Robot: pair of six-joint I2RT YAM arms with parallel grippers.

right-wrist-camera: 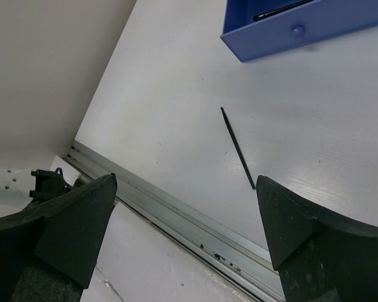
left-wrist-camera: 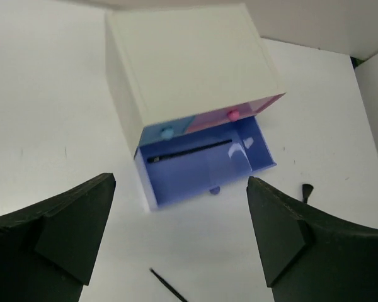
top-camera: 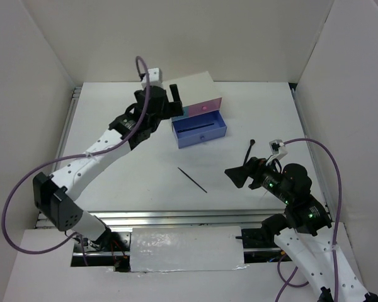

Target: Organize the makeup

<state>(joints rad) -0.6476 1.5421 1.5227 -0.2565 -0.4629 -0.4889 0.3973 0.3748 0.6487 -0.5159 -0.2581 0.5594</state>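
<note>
1. Makeup stick (left-wrist-camera: 189,151) lies in the blue drawer (left-wrist-camera: 195,179), just ahead of the left claw (left-wrist-camera: 181,189), fingers wide apart.
2. Another black stick (right-wrist-camera: 237,148) lies on the table (right-wrist-camera: 164,94) in front of the right claw (right-wrist-camera: 186,182), also wide apart.

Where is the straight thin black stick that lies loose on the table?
In the top view, the thin black stick lies flat on the white table near its middle, on the near side of the open blue drawer, touching nothing.
</note>
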